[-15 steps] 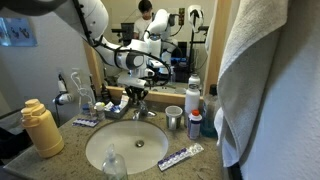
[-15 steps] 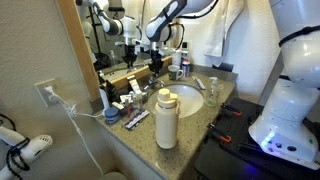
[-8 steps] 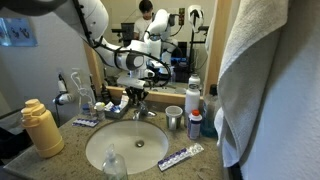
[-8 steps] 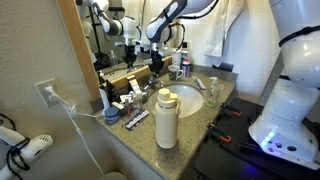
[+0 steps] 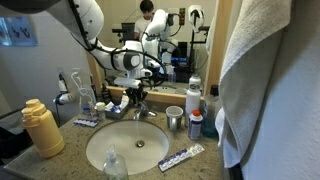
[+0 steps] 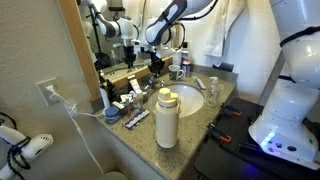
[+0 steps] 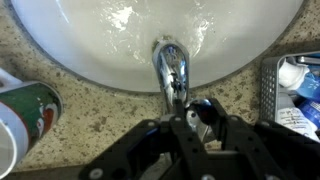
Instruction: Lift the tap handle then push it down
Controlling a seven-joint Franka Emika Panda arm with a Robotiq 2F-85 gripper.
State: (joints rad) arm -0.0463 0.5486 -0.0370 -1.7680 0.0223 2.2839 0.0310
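The tap handle point(image 7: 200, 113) is a small chrome lever behind the faucet spout point(image 7: 170, 68), which reaches over the white oval sink point(image 7: 80, 50). In the wrist view my gripper point(image 7: 202, 118) has a black finger pressed against each side of the handle. In both exterior views the gripper point(image 5: 138, 92) point(image 6: 155, 68) hangs down over the faucet point(image 5: 141, 107) at the back of the sink point(image 5: 125, 152), and it hides the handle there.
On the granite counter there is a yellow bottle point(image 5: 42, 128) point(image 6: 166, 118), a white mug with a green print, a toothpaste tube point(image 5: 180, 157) and a wire basket point(image 7: 290, 85). A towel point(image 5: 270, 80) hangs close by. The mirror stands right behind the faucet.
The arm's wrist has turned slightly. The gripper stays at the faucet. I cannot tell whether the handle moved.
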